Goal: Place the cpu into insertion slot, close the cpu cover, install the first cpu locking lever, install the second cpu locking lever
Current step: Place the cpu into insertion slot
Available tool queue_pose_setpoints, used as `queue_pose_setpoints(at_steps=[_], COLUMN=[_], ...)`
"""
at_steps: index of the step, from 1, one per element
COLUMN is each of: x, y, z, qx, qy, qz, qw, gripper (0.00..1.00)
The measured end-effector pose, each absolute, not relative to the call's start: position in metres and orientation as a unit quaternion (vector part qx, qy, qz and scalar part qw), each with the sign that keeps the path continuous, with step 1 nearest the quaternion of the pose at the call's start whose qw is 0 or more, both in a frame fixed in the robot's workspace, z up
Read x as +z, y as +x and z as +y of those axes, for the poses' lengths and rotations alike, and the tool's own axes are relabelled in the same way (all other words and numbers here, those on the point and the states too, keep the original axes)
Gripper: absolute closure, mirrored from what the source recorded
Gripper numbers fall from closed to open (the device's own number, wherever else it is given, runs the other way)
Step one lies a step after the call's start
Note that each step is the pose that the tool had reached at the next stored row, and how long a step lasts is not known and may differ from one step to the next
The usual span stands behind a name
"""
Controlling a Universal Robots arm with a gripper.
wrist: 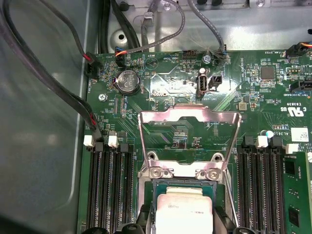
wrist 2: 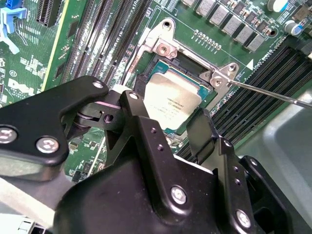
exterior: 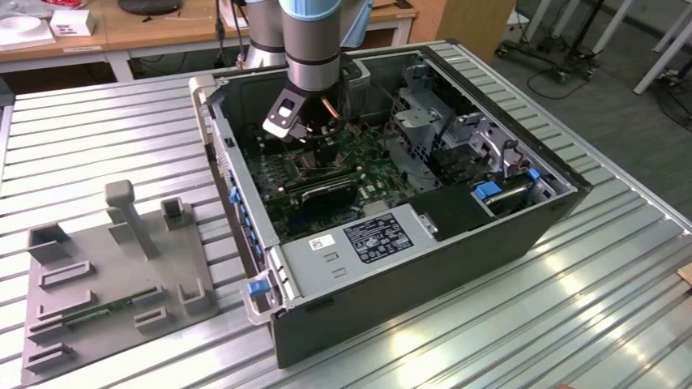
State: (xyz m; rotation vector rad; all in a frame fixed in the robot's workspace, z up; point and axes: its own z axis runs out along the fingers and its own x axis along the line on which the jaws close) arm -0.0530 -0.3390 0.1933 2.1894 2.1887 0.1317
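Note:
Inside the open computer case (exterior: 454, 243), my gripper (exterior: 308, 134) hangs low over the green board. In both wrist views the silver-grey cpu (wrist 2: 173, 97) lies level in the dark insertion slot (wrist 2: 190, 68). The two black fingers (wrist 2: 131, 97) sit apart on opposite sides of the chip, so the gripper (wrist 2: 165, 108) is not yet shut on it. The cpu (wrist: 183, 209) has the gripper (wrist: 183, 222) around it in the first wrist view as well. Beyond the slot, the cpu cover (wrist: 161, 114) stands flipped open on its hinge. A thin wire locking lever (wrist 2: 273, 93) sticks out, unlatched, beside the slot.
Long black memory slots (wrist: 109, 190) run on both sides of the socket. Cables (wrist: 58, 92) hang along the case wall. A grey fixture plate (exterior: 108, 275) with blocks lies on the slatted metal table at the exterior view's left. Drive cages (exterior: 465, 138) fill the case's far side.

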Motion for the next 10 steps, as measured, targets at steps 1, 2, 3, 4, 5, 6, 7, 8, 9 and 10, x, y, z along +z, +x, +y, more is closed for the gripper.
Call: queue_pose_setpoints(at_steps=[1, 2, 3, 4, 5, 6, 7, 8, 9, 10], x=[0.1933, 0.1934, 0.1935, 0.1935, 0.1935, 0.1934, 0.1934, 0.1934, 0.1934, 0.1934], y=[-0.053, -0.053, -0.0531, -0.0531, -0.0531, -0.053, -0.053, -0.053, -0.053, -0.053], z=[-0.339, -0.339, -0.3391, -0.3391, -0.339, -0.339, -0.339, -0.3389, -0.339, -0.3389], qx=[0.042, 0.042, 0.042, 0.042, 0.042, 0.042, 0.042, 0.042, 0.042, 0.042], qy=[0.706, 0.706, 0.706, 0.706, 0.706, 0.706, 0.706, 0.706, 0.706, 0.706], qz=[0.706, 0.706, 0.706, 0.706, 0.706, 0.706, 0.706, 0.706, 0.706, 0.706], qw=[0.021, 0.022, 0.022, 0.022, 0.022, 0.022, 0.021, 0.021, 0.021, 0.021], gripper=[0.4, 0.4, 0.41, 0.41, 0.46, 0.46, 0.46, 0.46, 0.46, 0.46])
